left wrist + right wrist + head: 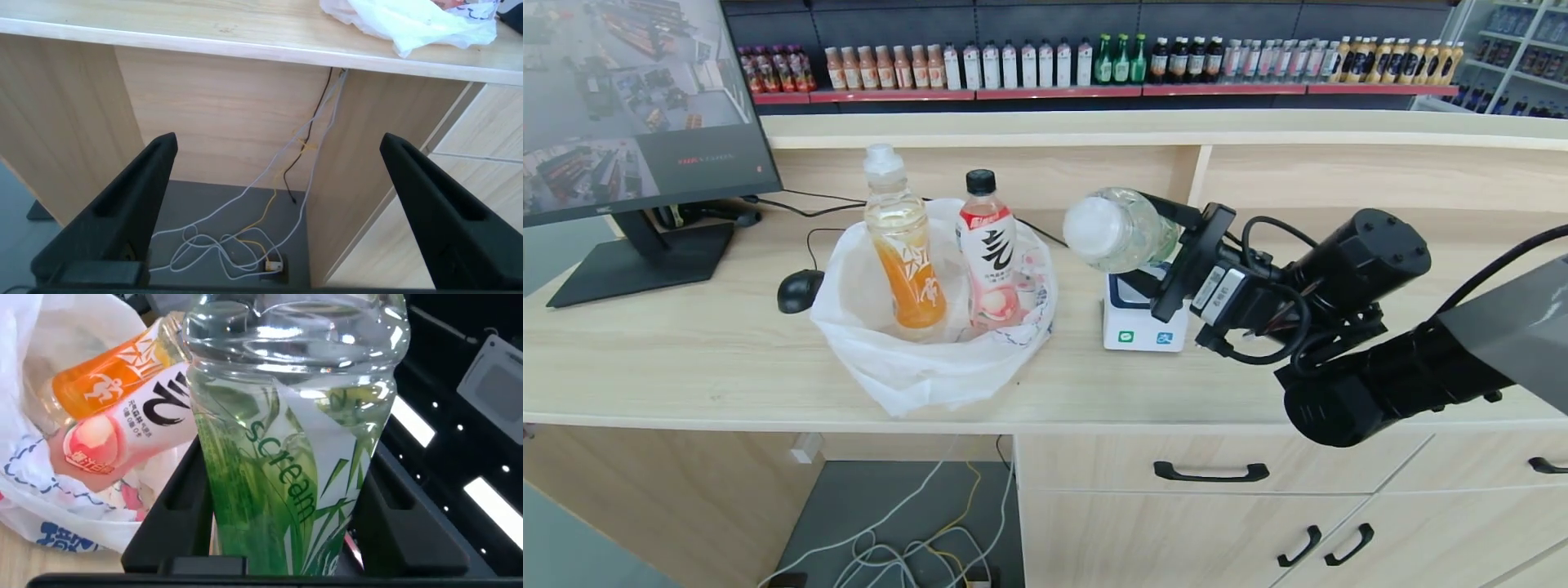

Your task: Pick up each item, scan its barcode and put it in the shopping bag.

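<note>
Scan step in hand. Right tool clamped clear green-label bottle, tipped sideways just above scanner on desk. Left tool spread wide, above desk height. Next: turn barcode to scanner, then carry to shopping bag. Barcode side hard to make out; scanner window hidden, perhaps facing bottle.

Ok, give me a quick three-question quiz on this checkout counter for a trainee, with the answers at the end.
1. True or false: the right claw is empty.
2. How many drinks stand in the shopping bag? A one, B two, C three.
3. Fill in: the left claw is ___.
Key: 1 false, it grips a clear bottle; 2 B, an orange bottle and a pink bottle; 3 open.
</note>
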Robot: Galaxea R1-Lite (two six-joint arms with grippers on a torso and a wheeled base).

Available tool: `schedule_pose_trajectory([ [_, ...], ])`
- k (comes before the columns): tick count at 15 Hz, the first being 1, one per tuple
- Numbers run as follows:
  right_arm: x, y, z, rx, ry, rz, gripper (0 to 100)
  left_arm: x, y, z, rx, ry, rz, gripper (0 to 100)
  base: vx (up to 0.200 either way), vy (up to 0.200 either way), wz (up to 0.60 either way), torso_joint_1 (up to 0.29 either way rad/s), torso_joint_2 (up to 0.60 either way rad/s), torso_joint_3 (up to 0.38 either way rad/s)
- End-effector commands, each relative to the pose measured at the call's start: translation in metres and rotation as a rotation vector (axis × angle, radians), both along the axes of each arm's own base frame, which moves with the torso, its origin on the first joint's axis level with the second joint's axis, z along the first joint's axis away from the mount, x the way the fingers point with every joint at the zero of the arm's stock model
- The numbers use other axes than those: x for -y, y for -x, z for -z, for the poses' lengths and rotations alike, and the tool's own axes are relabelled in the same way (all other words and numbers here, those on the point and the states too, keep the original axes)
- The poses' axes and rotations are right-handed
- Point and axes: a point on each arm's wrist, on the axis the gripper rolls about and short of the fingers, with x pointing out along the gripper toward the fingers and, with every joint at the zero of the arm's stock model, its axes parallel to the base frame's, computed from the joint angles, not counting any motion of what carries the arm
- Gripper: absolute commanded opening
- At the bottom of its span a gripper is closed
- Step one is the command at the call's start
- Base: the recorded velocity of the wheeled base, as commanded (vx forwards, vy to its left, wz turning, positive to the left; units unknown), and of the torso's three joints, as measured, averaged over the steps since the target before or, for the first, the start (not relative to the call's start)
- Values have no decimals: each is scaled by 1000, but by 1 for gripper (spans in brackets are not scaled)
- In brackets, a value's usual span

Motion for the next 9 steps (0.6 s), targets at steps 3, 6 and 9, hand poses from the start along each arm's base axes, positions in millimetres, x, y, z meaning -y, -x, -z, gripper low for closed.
schedule_pose_trajectory([
  [3,1,-11,15,13,43,-9,0,0,0,0,1,0,-1,100,0,0,0,0,0,0],
  [6,1,-14,15,44,59,-17,0,0,0,0,1,0,-1,100,0,0,0,0,0,0],
  [9,7,-18,17,69,71,4,0,0,0,0,-1,0,-1,100,0,0,0,0,0,0],
])
